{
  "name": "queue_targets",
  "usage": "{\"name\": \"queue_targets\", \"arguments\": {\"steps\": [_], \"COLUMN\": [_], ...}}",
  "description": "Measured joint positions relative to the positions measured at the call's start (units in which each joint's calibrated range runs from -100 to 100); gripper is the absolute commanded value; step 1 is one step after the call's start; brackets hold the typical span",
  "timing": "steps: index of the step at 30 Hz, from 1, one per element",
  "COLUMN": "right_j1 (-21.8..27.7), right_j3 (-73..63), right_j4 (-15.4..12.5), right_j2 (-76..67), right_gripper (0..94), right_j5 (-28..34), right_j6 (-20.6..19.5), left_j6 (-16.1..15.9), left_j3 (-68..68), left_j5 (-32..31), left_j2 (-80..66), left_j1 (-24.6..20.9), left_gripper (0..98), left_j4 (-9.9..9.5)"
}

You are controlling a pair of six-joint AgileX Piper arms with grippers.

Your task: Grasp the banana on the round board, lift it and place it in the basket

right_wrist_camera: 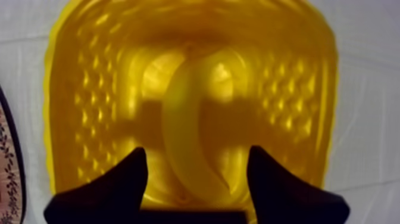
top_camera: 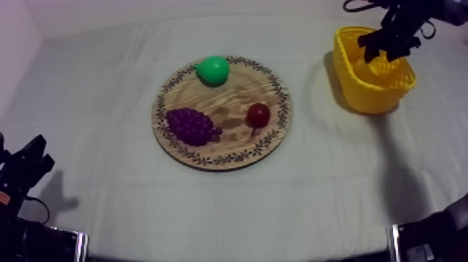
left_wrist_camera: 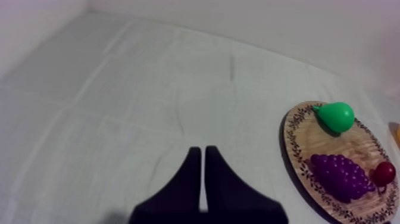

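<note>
Black left arm (top_camera: pixel 24 171), black right arm (top_camera: pixel 400 28), matte black jaws tapering to blunt tips

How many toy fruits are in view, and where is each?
4. The pear, the bunch of grapes and the small red fruit lie on the wooden board; the banana lies inside the yellow basket. None seems hidden.

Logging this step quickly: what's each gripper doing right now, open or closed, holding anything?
Left gripper: shut, holding nothing.
Right gripper: open, over the banana lying in the yellow basket.
</note>
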Motion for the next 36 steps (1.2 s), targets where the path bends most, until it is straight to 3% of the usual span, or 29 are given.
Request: {"name": "queue_targets", "arguments": {"steps": [6,10,23,31,36], "right_j1": [-0.56,-1.70,-4.58,-1.49,-1.33], "right_j3": [0.58,3.37,22.70,42.70,56.49], "right_j4": [1.25,2.45,2.03,-3.72,-7.09], "right_j2": [-6.52,-14.14,-46.34,-67.85,-80.45], "right_gripper": [14.3,4.0,0.6,0.6,0.6], "right_j5": [0.90,-0.02,-10.96,-24.30,-28.64], "right_j6": [0.78,0.91,2.54,6.68,9.73], "left_j6": [0.00,0.00,0.00,0.00,0.00], "left_j3": [0.00,0.00,0.00,0.00,0.00], "left_j5": [0.00,0.00,0.03,0.03,0.03], "left_j2": [0.00,0.00,0.00,0.00,0.00], "left_j1": [0.00,0.00,0.00,0.00,0.00], "left_gripper": [0.0,0.0,0.0,0.0,0.0], "left_j4": [0.00,0.00,0.00,0.00,0.00]}}
